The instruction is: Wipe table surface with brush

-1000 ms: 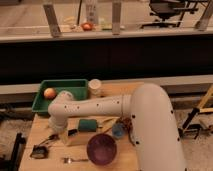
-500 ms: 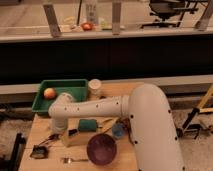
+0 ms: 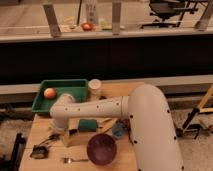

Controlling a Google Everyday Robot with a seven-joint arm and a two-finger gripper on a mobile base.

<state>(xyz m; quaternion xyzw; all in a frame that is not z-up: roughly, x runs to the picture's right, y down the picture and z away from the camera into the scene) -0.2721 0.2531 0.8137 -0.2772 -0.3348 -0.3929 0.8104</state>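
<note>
The table surface (image 3: 35, 131) is a light-brown wooden top. My white arm reaches from the right across it to the left and bends down. My gripper (image 3: 55, 134) hangs low over the table's left part, just left of a teal block (image 3: 87, 125). The brush shows as a dark squarish head (image 3: 38, 151) near the front left edge. A thin dark handle (image 3: 49, 140) runs from it up toward the gripper. I cannot tell whether the gripper holds the handle.
A green tray (image 3: 70, 84) with an orange fruit (image 3: 49, 93) stands at the back left, a white cup (image 3: 94, 88) beside it. A purple bowl (image 3: 101, 148), a small silver utensil (image 3: 73, 160), a tan box (image 3: 75, 138) and a small blue object (image 3: 118, 131) are at the front.
</note>
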